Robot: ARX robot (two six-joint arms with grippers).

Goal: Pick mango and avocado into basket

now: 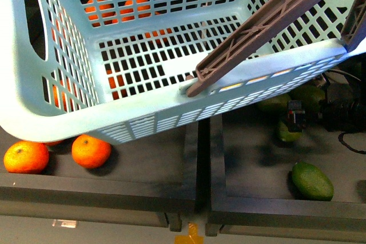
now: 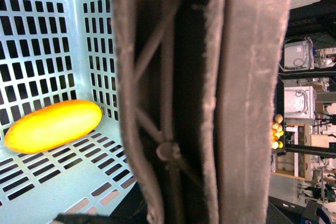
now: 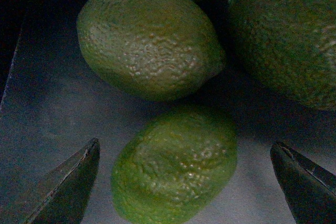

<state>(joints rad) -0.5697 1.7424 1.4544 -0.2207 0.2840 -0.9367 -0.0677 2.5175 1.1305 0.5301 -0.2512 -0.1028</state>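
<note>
The light teal basket (image 1: 68, 44) hangs tilted above the bins, close to the front camera. My left gripper is shut on its brown handle (image 2: 210, 98), which fills the left wrist view; the fingers themselves do not show. The yellow mango (image 2: 52, 126) lies on the basket's slotted floor. My right gripper (image 3: 184, 182) is open low over the right bin, its dark fingertips (image 3: 68, 182) on either side of a green avocado (image 3: 176, 163), not touching it. In the front view the right gripper (image 1: 294, 117) sits just above that avocado (image 1: 289, 132).
More avocados (image 3: 147, 40) lie close beyond the gripper, and one lies apart near the bin's front (image 1: 311, 180). Several oranges (image 1: 26, 157) (image 1: 90, 151) sit in the left bin under the basket. A dark divider wall (image 1: 203, 158) separates the bins.
</note>
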